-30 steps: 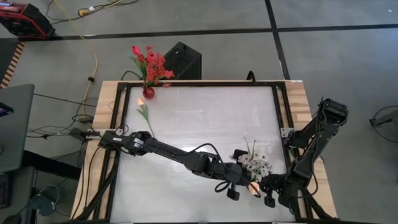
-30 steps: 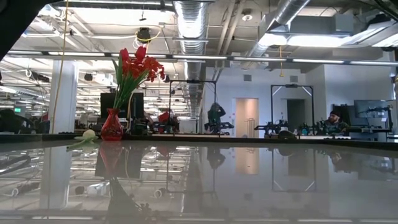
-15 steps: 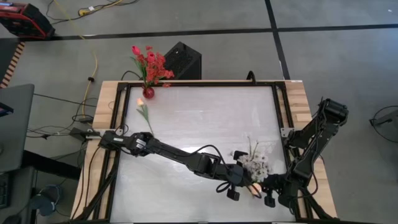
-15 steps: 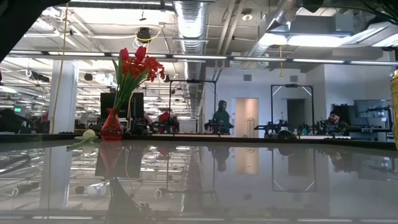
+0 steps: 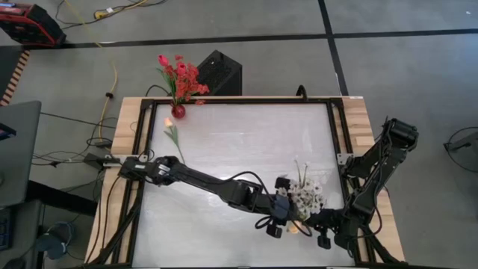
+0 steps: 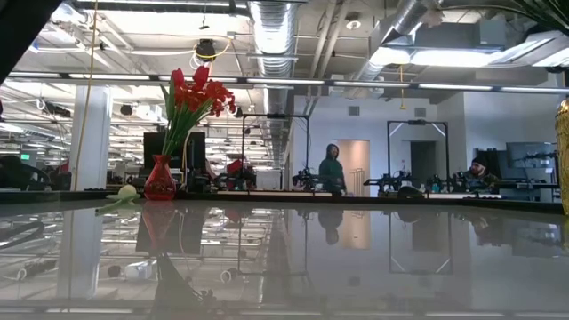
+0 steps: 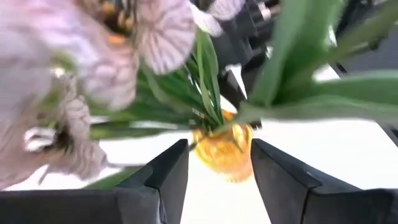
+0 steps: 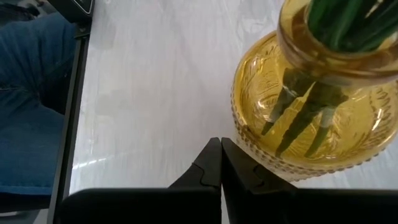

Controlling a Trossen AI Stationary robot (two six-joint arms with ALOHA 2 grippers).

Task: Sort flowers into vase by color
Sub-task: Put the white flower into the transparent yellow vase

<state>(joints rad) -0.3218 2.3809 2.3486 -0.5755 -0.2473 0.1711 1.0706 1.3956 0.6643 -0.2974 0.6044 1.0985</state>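
Observation:
A yellow glass vase stands near the table's front right and holds sprigs of white flowers on green stems. My left gripper is open just left of the vase, higher than it, with nothing between its fingers. My right gripper is shut beside the vase's lower wall, with a thin strip of table between them. A red vase with red flowers stands at the far left corner. One pale tulip lies flat on the table next to it.
The white tabletop stretches between the two vases. A dark frame runs along the table's edges. A black box sits on the floor behind the table. People stand far back in the room.
My left gripper has drawn back a little from the yellow vase toward the table's left. The white flowers have stayed in the vase.

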